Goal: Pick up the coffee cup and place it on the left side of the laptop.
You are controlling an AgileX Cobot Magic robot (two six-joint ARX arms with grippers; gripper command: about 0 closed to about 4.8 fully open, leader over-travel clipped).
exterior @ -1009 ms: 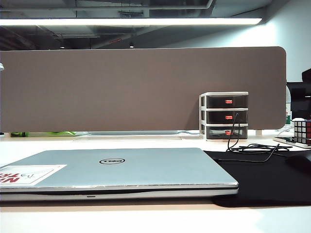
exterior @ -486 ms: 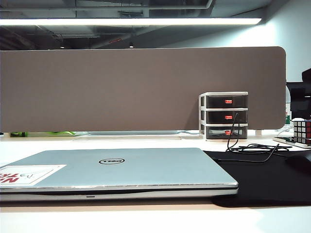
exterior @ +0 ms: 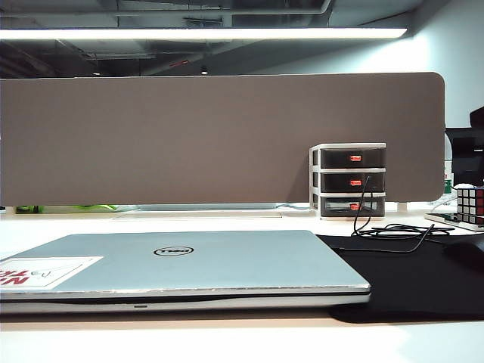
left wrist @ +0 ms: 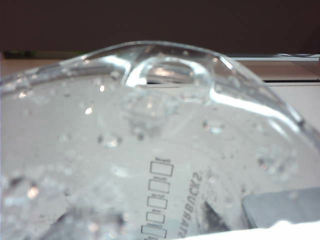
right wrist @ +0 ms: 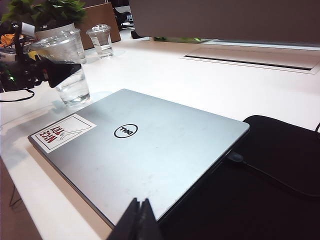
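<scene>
The coffee cup (left wrist: 160, 125), clear with a flat lid and printed boxes, fills the left wrist view. In the right wrist view this cup (right wrist: 74, 89) stands upright by the stickered corner of the silver laptop (right wrist: 145, 145), its base at the white tabletop. My left gripper (right wrist: 66, 75) is shut on it, with a black finger (right wrist: 60, 77) across its side. The right gripper (right wrist: 139, 204) hangs shut over the laptop's near edge, holding nothing. In the exterior view the closed laptop (exterior: 189, 261) shows, but neither the grippers nor the cup.
A black mat (exterior: 416, 280) with cables (exterior: 393, 231) lies right of the laptop. A small drawer unit (exterior: 349, 180) and a Rubik's cube (exterior: 470, 204) stand behind it, against a brown partition (exterior: 219, 140). Two more clear cups (right wrist: 102, 40) and a plant (right wrist: 45, 12) stand beyond the held cup.
</scene>
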